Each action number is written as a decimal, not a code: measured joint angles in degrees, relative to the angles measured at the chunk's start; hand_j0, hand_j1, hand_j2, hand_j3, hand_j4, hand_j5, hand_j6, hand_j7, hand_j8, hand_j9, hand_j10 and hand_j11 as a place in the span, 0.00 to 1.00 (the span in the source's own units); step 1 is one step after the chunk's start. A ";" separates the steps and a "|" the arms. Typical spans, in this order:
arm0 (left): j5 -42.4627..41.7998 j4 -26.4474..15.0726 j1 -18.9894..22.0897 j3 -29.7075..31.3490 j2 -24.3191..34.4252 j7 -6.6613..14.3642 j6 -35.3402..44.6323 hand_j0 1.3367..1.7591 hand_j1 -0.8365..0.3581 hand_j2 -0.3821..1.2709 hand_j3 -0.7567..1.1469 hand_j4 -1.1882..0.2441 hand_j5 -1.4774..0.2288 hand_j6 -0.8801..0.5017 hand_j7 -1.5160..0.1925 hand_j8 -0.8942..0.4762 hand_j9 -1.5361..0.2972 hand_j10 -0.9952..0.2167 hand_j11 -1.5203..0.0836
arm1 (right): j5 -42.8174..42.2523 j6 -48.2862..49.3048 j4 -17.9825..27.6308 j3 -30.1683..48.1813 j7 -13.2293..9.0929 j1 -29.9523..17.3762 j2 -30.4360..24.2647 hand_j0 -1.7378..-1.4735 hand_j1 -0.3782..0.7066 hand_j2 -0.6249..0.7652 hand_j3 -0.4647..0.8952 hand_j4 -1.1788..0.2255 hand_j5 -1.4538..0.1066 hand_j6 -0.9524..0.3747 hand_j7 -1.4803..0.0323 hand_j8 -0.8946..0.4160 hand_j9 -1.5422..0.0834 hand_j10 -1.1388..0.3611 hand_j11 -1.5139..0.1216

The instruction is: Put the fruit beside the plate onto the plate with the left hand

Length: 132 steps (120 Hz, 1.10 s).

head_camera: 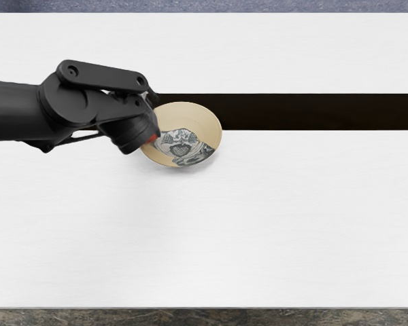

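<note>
The matte black left hand (130, 128) is curled down and closed around the fruit (151, 138), of which only a red sliver shows beneath the fingers, just inside the left rim of the round, tan plate (196, 121) with a grey-blue patterned centre, on a smooth white table (258, 224)

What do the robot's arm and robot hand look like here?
Only the left arm shows: a matte black tube ending in a rounded joint housing, with a flat link bearing two round pivots. The left robot hand is black, bulky; no cables or markings visible.
</note>
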 joint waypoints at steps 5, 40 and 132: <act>0.10 0.30 -0.03 -0.01 -0.25 0.00 0.00 0.76 0.64 0.30 0.40 0.56 0.56 0.37 0.59 0.42 0.56 0.55 0.63 | 0.00 0.00 -0.01 0.00 0.00 0.00 0.00 0.30 0.07 0.44 0.34 0.81 0.90 0.69 0.95 0.66 0.92 0.74 0.90; 0.46 0.78 0.25 -2.02 -0.37 0.00 0.00 0.76 0.72 0.27 0.40 0.63 0.65 0.43 0.67 0.46 0.64 0.60 0.72 | 0.00 0.00 0.02 0.00 0.00 0.00 0.00 0.30 0.07 0.44 0.34 0.81 0.90 0.69 0.95 0.66 0.92 0.74 0.90; 7.61 -13.02 27.27 -45.07 36.56 0.00 -26.66 0.76 0.74 0.26 0.40 0.65 0.67 0.46 0.70 0.47 0.66 0.61 0.74 | 0.00 0.00 -0.05 0.00 0.00 0.00 0.00 0.30 0.07 0.44 0.34 0.81 0.90 0.69 0.95 0.66 0.92 0.74 0.90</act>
